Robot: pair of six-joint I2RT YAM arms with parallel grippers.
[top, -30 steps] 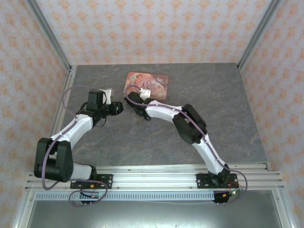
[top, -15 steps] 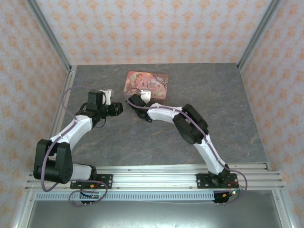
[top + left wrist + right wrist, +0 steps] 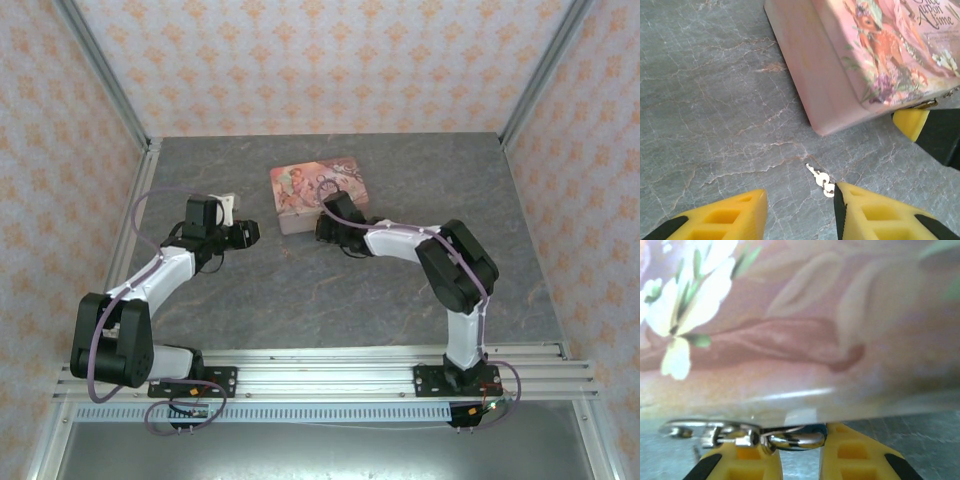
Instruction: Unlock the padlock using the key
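The grey marbled table (image 3: 400,300) is carrying everything. Both arms are reaching in over it from the near edge, toward its middle. The pink illustrated box (image 3: 318,190) is lying flat on the table ahead of them, lid up.

The left claw (image 3: 252,232) is hanging to the left of the box, apart from it. In the left wrist view its yellow fingers (image 3: 725,220) are standing well apart, holding nothing. The box wall (image 3: 810,85) is rising just beyond them.

The right claw (image 3: 322,228) is pressing up to the box's near side. One of its yellow fingers (image 3: 910,122) is sitting at the middle of that side, just under a brass clasp (image 3: 927,104). In the right wrist view the fingertips (image 3: 860,460) are sitting close together with a narrow gap. Whether they are gripping cannot be told.

The padlock (image 3: 790,439) is hanging at the box's lower edge, directly over that gap. Its shiny shackle is running sideways along the edge, beside a metal hasp (image 3: 685,429). The fingers are hiding all but a sliver of teal.

The key (image 3: 821,179) is lying flat on the table between the left fingers, nearest the right-hand one. Its long axis is running diagonally, with the blade pointing toward the box and the ringed end near the fingertip.
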